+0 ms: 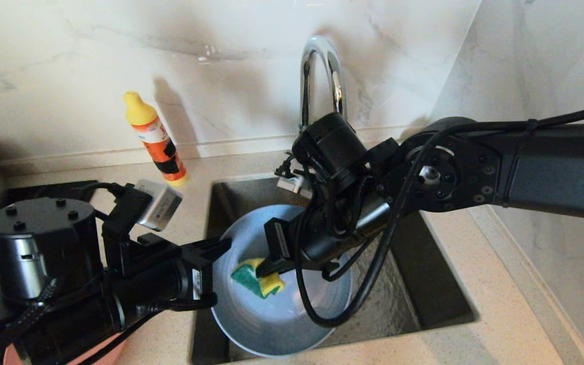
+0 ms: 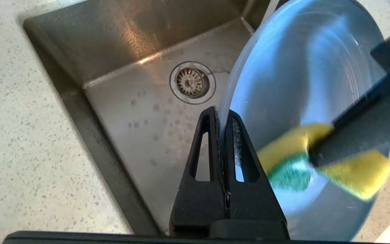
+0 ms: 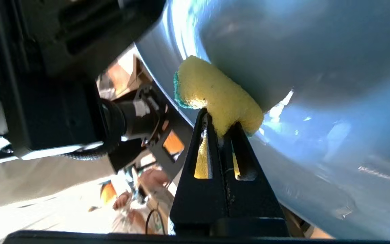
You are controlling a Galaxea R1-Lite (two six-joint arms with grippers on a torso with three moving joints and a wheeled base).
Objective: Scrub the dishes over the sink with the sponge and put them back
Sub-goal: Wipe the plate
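Observation:
A grey-blue plate is held tilted over the steel sink. My left gripper is shut on the plate's left rim; in the left wrist view the gripper pinches that rim. My right gripper is shut on the yellow and green sponge and presses it against the plate's upper face. In the right wrist view the gripper squeezes the yellow sponge against the plate. The other dishes are mostly out of view.
An orange bottle with a yellow cap stands on the counter behind the sink's left corner. The chrome faucet rises behind my right arm. The drain strainer lies in the sink floor beneath the plate. A pink dish edge shows under my left arm.

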